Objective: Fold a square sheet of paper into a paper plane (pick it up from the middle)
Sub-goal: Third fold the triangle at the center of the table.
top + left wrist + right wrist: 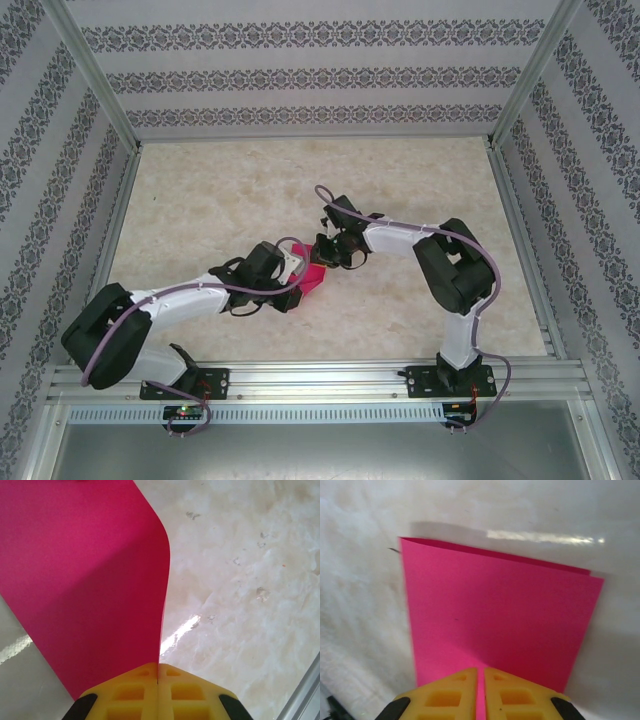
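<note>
So far, we judge one half-fold done: only left gripper (158, 672) pinches the square sheet of paper (495, 615) near the middle of the table (230, 190); nose and wing folds remain.

the square sheet of paper (500, 620) is smooth, matt paper; the tabletop (250, 580) is glossy, perhaps laminate; the left gripper's fingers (135, 695) are matt yellow plastic.
</note>
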Action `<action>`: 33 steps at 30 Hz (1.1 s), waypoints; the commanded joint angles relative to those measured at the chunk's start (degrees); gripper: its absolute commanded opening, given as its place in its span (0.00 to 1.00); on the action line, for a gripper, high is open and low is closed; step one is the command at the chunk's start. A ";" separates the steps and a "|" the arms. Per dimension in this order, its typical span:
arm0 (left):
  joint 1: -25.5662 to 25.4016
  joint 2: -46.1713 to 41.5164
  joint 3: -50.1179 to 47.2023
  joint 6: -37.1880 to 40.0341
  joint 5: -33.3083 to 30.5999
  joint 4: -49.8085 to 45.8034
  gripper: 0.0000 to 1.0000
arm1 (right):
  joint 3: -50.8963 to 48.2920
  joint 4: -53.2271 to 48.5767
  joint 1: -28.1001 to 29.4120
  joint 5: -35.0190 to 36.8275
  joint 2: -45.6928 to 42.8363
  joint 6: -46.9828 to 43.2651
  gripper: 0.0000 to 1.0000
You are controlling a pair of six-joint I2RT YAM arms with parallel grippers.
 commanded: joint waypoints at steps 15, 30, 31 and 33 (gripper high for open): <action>8.35 6.07 3.97 2.47 8.42 2.35 0.02 | 6.29 -13.05 1.80 8.50 4.29 -10.86 0.12; 8.53 9.51 5.05 2.05 6.79 1.61 0.04 | 7.45 -13.33 1.61 8.01 4.73 -10.74 0.15; 8.53 9.14 4.81 1.45 6.52 1.70 0.03 | 7.46 -13.29 1.51 7.98 4.65 -10.47 0.15; 8.53 8.33 4.27 0.70 6.19 1.66 0.04 | 7.37 -13.07 1.53 7.85 4.47 -10.15 0.15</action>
